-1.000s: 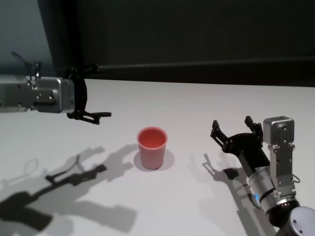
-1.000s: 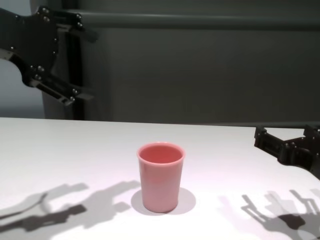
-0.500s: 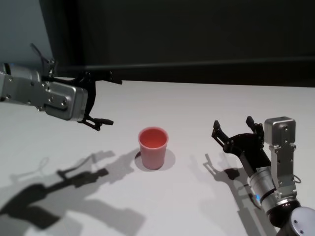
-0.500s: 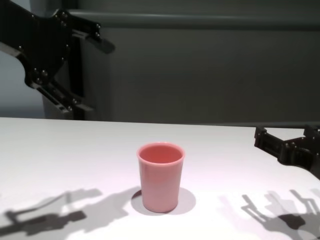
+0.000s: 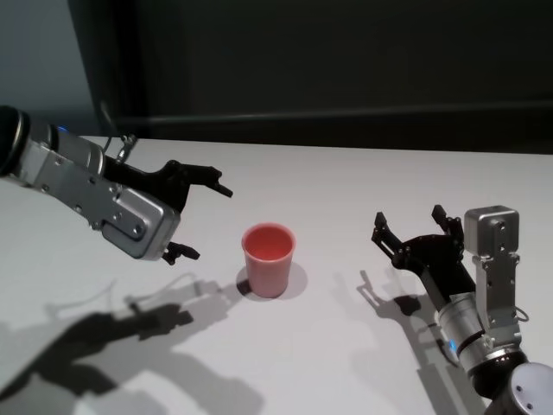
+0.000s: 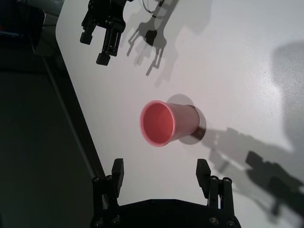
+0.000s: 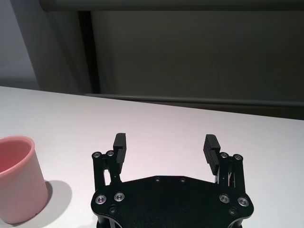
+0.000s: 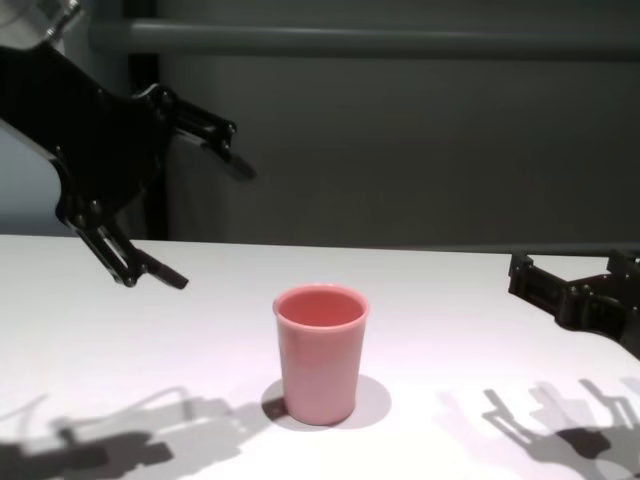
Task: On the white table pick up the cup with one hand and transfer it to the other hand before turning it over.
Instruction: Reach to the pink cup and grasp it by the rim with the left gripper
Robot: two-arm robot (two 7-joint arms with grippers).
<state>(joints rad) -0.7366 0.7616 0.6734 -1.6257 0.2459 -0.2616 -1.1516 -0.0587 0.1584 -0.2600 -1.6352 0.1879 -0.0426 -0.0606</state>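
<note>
The salmon-pink cup (image 5: 268, 259) stands upright, mouth up, in the middle of the white table (image 5: 346, 186). My left gripper (image 5: 209, 222) hovers above the table just left of the cup, fingers wide open and pointing toward it, touching nothing. In the left wrist view the cup (image 6: 168, 123) lies ahead of the left gripper (image 6: 160, 167), outside the fingers. My right gripper (image 5: 408, 218) rests low at the right, open and empty, well apart from the cup. The chest view shows the cup (image 8: 320, 355) between the left gripper (image 8: 212, 226) and the right gripper (image 8: 575, 268).
The table's far edge (image 5: 346, 147) meets a dark wall. Arm shadows fall on the tabletop at the front left (image 5: 130, 337) and beside the right arm (image 5: 389, 303). Bare white surface surrounds the cup on all sides.
My left arm has swung down and toward the cup, its open fingers now tilted at it. The cup and the right arm have not moved.
</note>
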